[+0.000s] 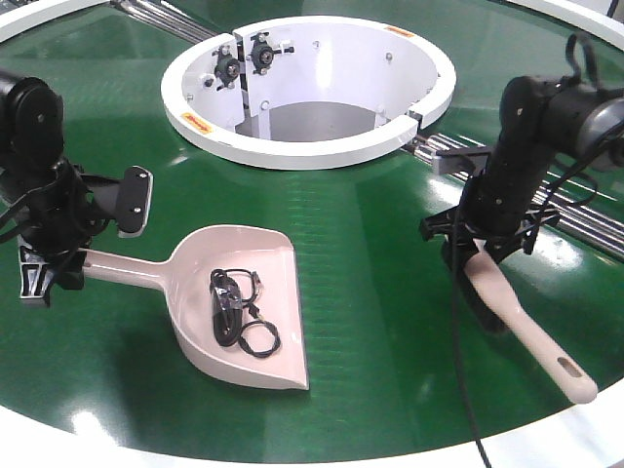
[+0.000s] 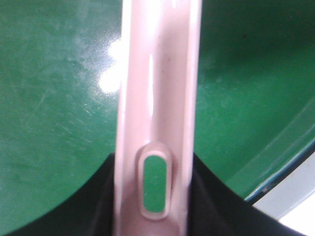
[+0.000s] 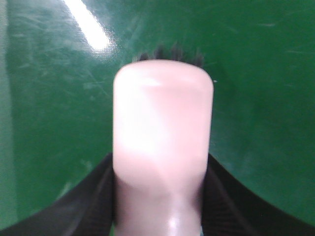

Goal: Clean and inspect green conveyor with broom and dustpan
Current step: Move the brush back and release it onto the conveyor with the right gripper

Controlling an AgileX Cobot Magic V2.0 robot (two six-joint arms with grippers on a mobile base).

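The broom (image 1: 531,336) lies nearest. Its smooth pale beige handle, with a slotted hole at the narrow end, points away from the hub (image 1: 292,151), a hollow white ring. The right gripper (image 1: 485,244) has its jaws clamped on the wider head end, where dark bristles poke out below toward the glossy green conveyor (image 1: 370,322). In front and to the left of the hub the dustpan (image 1: 190,292) sits on the conveyor. It is a pale pinkish plastic scoop with raised sides, its wide flat mouth facing the broom. A tangle of thin black cord (image 1: 239,312) lies inside it. The left gripper (image 1: 60,261) has its jaws closed on the long straight handle near its slot. Metal rollers (image 1: 434,151) show in a seam just right of the hub.
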